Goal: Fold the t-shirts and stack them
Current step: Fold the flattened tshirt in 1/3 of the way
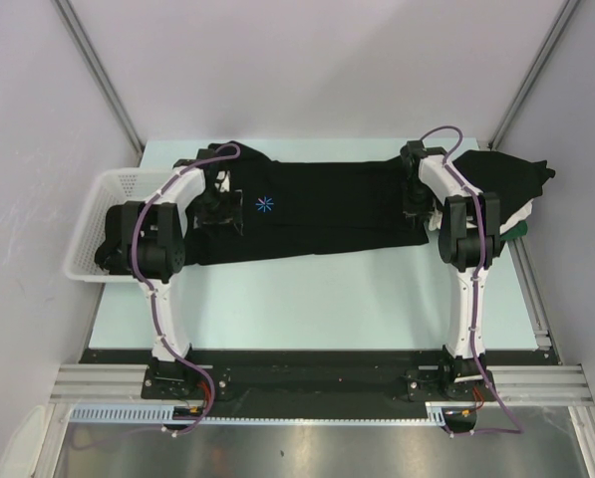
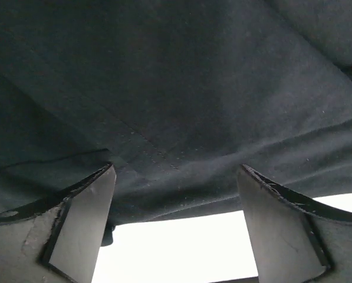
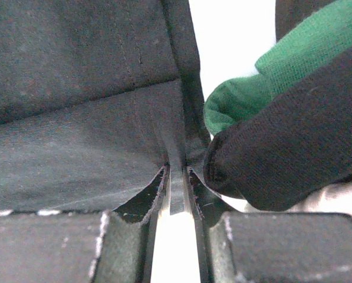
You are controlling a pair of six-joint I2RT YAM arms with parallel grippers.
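A black t-shirt [image 1: 317,214] lies spread lengthwise along the far half of the bench [image 1: 307,309], its blue starburst mark [image 1: 264,205] facing up near the left end. The left hand [image 2: 176,171] is over that left end, just beside the mark. Its fingers [image 2: 84,224] stand wide apart with nothing between them, and the dark cloth and its near hem lie just beyond the tips.

The right hand [image 3: 177,174] is at the shirt's right end. Its jaws are drawn almost together and pinch a thin fold of the black hem.

Just beside it, at the bench's far right corner, sits a pile of t-shirts [image 1: 506,179], black on top. A green t-shirt [image 3: 293,53] and a white layer [image 1: 521,211] show at the pile's near edge.

A white mesh basket [image 1: 106,179] stands at the left edge of the bench, beside the left arm.
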